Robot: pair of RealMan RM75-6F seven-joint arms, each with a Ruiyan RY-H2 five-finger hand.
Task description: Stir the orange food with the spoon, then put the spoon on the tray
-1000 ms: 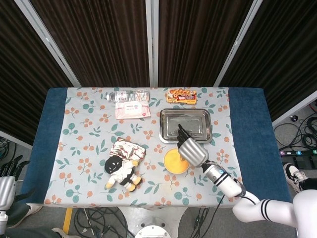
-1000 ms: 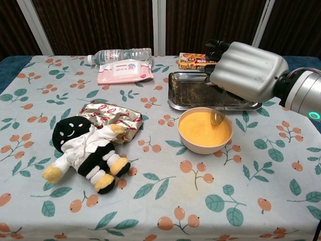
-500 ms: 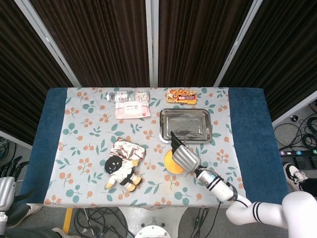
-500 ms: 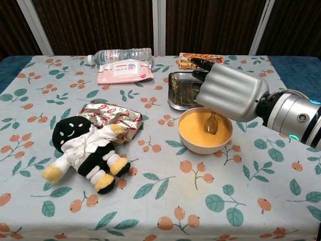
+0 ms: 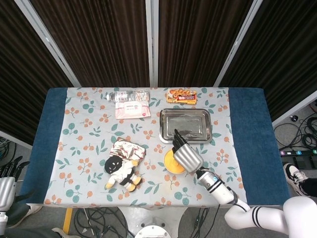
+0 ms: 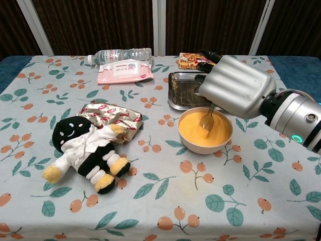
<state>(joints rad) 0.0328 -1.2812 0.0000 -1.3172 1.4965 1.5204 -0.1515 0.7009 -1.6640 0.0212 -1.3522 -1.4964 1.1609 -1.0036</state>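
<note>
A cream bowl of orange food stands on the cloth in front of the steel tray. My right hand hovers over the bowl's back rim and grips a spoon, whose tip dips into the orange food left of centre. In the head view the same hand covers much of the bowl, with the tray just behind it. My left hand hangs off the table at the far left edge of that view, holding nothing.
A black and white plush doll lies on a foil snack bag at left. A pink wipes pack, a water bottle and an orange snack packet line the back of the table.
My right hand swept from the bowl's right side toward its left and front a little, dragging the spoon through the orange food. The left hand stayed put.
</note>
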